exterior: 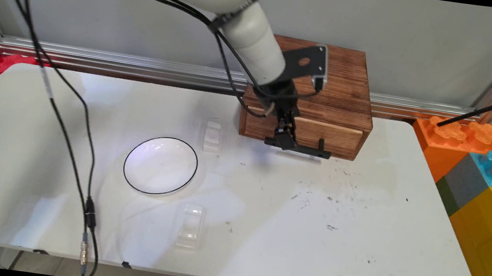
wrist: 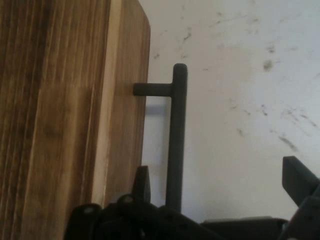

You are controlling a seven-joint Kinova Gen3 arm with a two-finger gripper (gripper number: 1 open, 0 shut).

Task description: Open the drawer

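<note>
White surface carried a wooden drawer box at the back, gripper spread around its black bar handle, with a white bowl and clear plastic tray well left.

Main view: stands high at my table's near side, facing the wall.
Hand view: rides my hand, close up.
Shared: drawer handle, wooden box.

My arm reaches in from the upper left, wrist angled downward. My gripper points down, fingers spread apart.
</note>
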